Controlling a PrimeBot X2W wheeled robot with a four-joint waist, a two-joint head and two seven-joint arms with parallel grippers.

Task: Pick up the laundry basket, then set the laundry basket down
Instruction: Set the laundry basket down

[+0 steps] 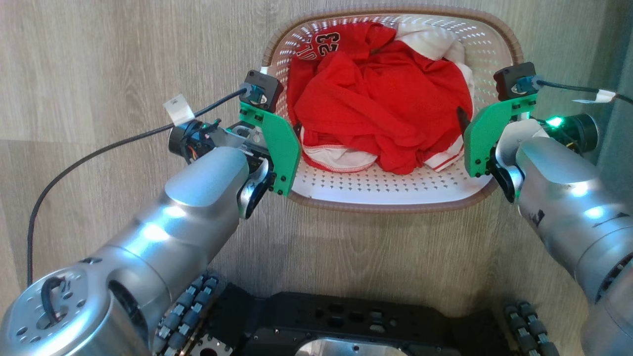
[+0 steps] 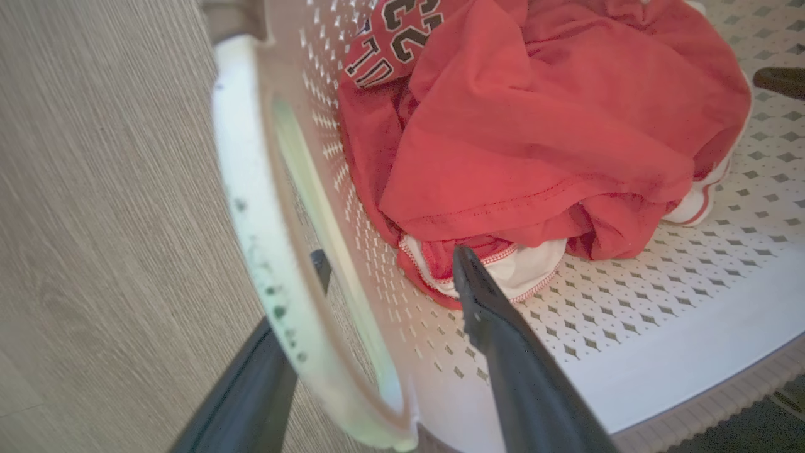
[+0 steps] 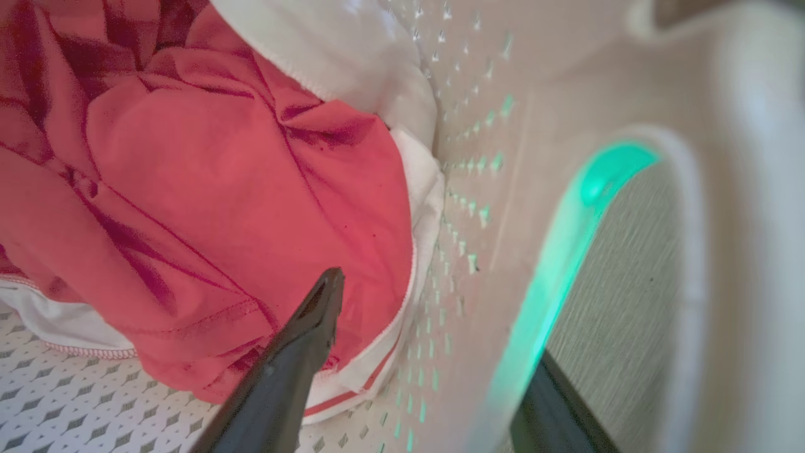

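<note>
The laundry basket (image 1: 385, 190), cream with perforated walls and a brown rim, stands on the wood floor straight ahead, holding red-and-white clothes (image 1: 381, 109). My left gripper (image 1: 295, 131) straddles its left wall. In the left wrist view, one finger (image 2: 503, 340) is inside the laundry basket (image 2: 629, 352) and the other shows through the white handle (image 2: 251, 207) opening, with a gap on both sides of the wall. My right gripper (image 1: 467, 121) straddles the right wall the same way. Its inner finger (image 3: 295, 352) lies beside the clothes, and its outer finger (image 3: 553, 409) is beyond the wall (image 3: 566, 75).
My black wheeled base (image 1: 346, 321) sits just below the basket's near rim. A black cable (image 1: 99, 153) trails across the floor from the left wrist. Wood floor surrounds the basket on all sides.
</note>
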